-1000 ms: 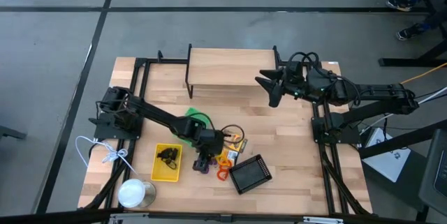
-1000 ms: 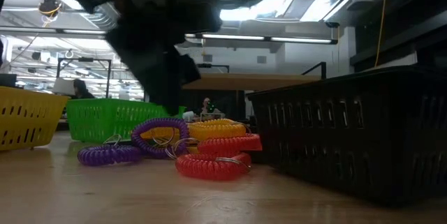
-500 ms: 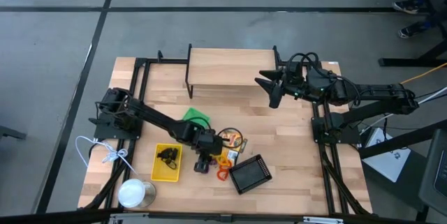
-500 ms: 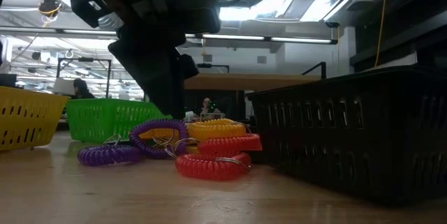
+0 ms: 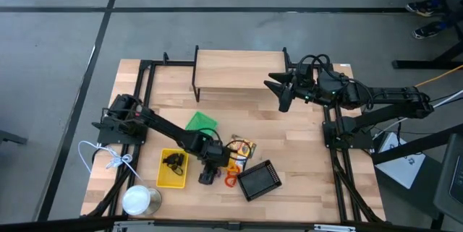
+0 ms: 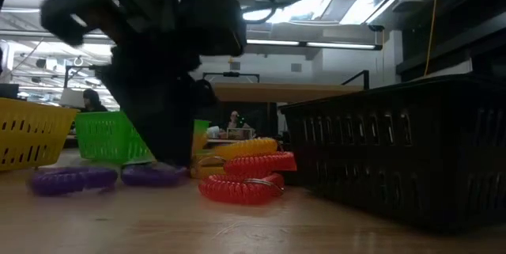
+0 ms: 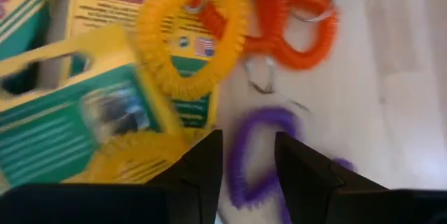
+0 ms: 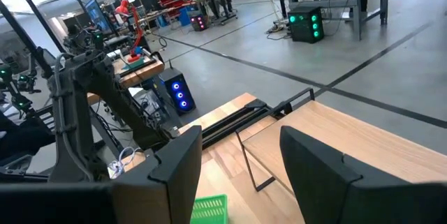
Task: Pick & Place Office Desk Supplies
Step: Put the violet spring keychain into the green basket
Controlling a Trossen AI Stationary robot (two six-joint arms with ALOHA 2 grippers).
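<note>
My left gripper (image 5: 208,170) points down over the pile of loops between the yellow tray (image 5: 160,179) and the black mesh tray (image 5: 259,180). In the left wrist view its fingers (image 7: 249,140) stand apart, astride one side of a purple loop (image 7: 241,165). A yellow loop (image 7: 192,39) lies on the printed boxes (image 7: 105,105), and an orange loop (image 7: 293,21) lies flat on the wood. Black clips (image 5: 173,162) sit in the yellow tray. The green tray (image 5: 201,121) stands behind the arm. My right gripper (image 5: 283,95) waits open, raised at the far right. My left gripper comes from above with one finger (image 7: 202,161) outside the purple loop and the other (image 7: 297,168) inside it, across one side of the coil (image 7: 237,147). The gap is wider than the coil. The loop (image 6: 150,175) lies flat on the table.
A raised wooden shelf (image 5: 239,69) stands at the far middle. A white can (image 5: 141,199) and a white cord (image 5: 108,160) sit at the near left. In the low view the black mesh tray (image 6: 395,151) walls off the right, with the red-orange loop (image 6: 241,187) beside it.
My left gripper has come down and moved toward the table's near-left. The purple loops, one of them raised and leaning on the pile before, have slid left along the table with it and now lie flat, apart from the yellow and orange loops, which stayed put.
</note>
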